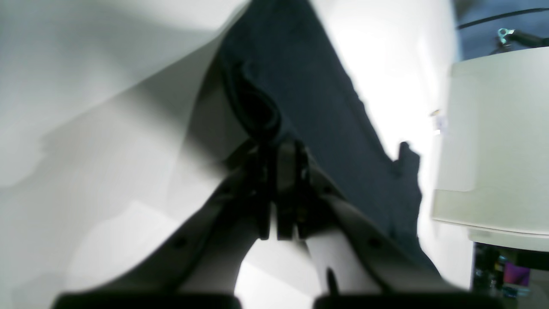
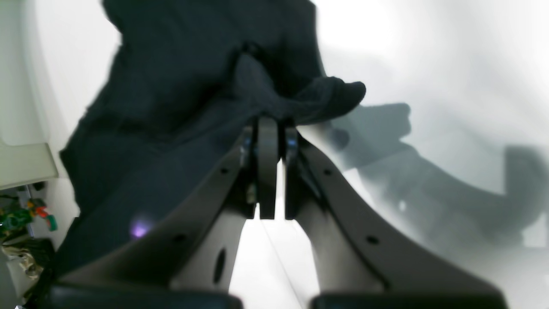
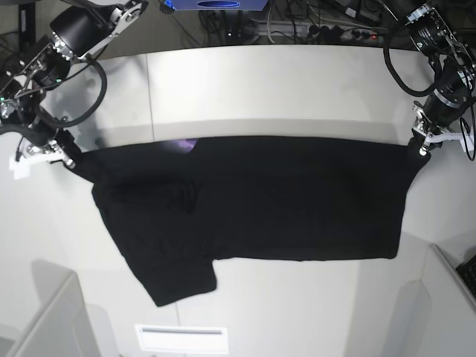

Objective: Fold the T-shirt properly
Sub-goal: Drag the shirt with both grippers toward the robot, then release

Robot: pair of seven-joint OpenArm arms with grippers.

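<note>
The black T-shirt (image 3: 253, 201) is stretched wide across the white table (image 3: 297, 82), one sleeve drooping at the lower left. A small purple spot of light (image 3: 186, 145) shows at its top edge. My left gripper (image 3: 418, 146), at the right of the base view, is shut on the T-shirt's right top corner. In the left wrist view the left gripper (image 1: 279, 148) pinches a fold of the dark T-shirt (image 1: 309, 86). My right gripper (image 3: 71, 160) is shut on the left top corner. In the right wrist view the right gripper (image 2: 268, 122) clamps bunched T-shirt cloth (image 2: 180, 86).
White angled panels stand at the front left (image 3: 44, 320) and front right (image 3: 446, 297). A white strip (image 3: 182, 338) lies at the table's front edge. Cables and a power strip (image 3: 335, 30) run behind the table. A white panel shows in the left wrist view.
</note>
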